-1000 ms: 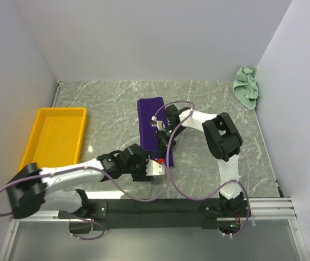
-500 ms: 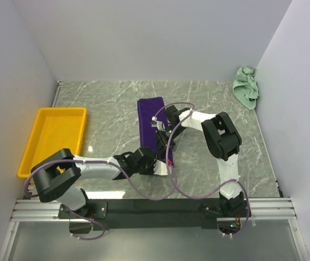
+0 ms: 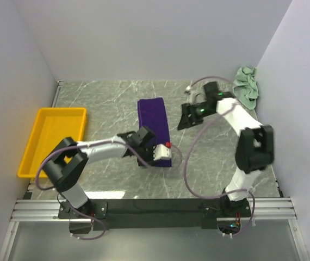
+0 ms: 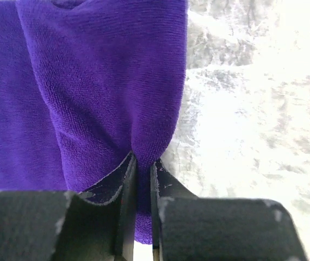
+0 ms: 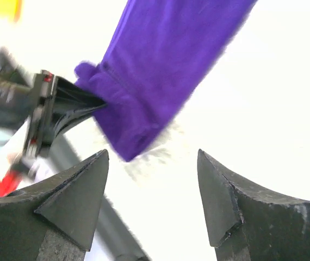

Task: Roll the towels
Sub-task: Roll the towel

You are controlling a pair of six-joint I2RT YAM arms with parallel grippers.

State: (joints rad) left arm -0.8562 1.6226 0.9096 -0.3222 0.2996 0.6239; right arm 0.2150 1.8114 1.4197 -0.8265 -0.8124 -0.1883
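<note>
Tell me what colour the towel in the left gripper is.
The towel is deep purple, seen best in the left wrist view.

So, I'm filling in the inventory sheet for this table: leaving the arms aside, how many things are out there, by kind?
Towels: 2, the purple towel and the mint green towel
Trays: 1, the yellow tray
Total: 3
</note>
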